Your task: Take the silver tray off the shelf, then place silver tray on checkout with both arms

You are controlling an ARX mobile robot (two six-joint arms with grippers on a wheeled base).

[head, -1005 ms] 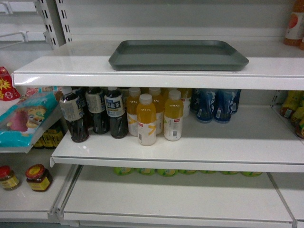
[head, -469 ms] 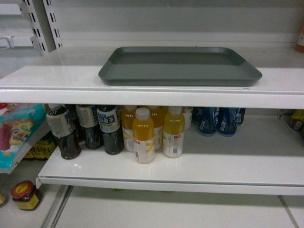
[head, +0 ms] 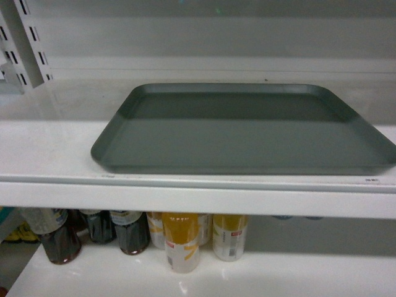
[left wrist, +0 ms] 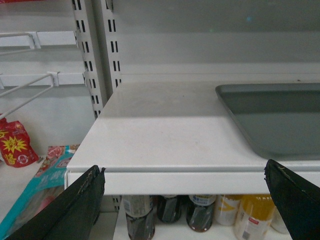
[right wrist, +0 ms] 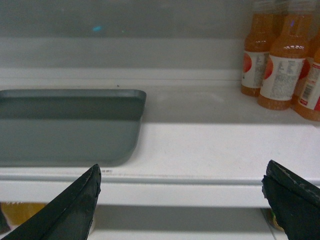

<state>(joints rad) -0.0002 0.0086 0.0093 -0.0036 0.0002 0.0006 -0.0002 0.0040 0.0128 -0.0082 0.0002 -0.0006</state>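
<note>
The silver tray [head: 244,133] lies flat and empty on the white shelf [head: 185,198], spanning most of the head view's width. Neither gripper shows in that view. In the left wrist view my left gripper [left wrist: 184,176] is open in front of the shelf's [left wrist: 165,135] front lip, with the tray's [left wrist: 272,117] left end ahead and to the right. From the right wrist, my right gripper [right wrist: 181,181] is open too, short of the shelf [right wrist: 200,145] edge, and the tray's [right wrist: 65,125] right end lies ahead to the left. The checkout is out of view.
Dark and yellow drink bottles [head: 179,238] stand on the shelf board below. Orange bottles [right wrist: 282,55] stand at the back right of the tray's shelf. A slotted upright [left wrist: 95,65] and wire racks [left wrist: 30,80] are to the left, with snack packs [left wrist: 15,147] below.
The head view has closed in on the shelf: the tray now looks much larger and lower in frame, and the lower shelves have mostly slid out of sight.
</note>
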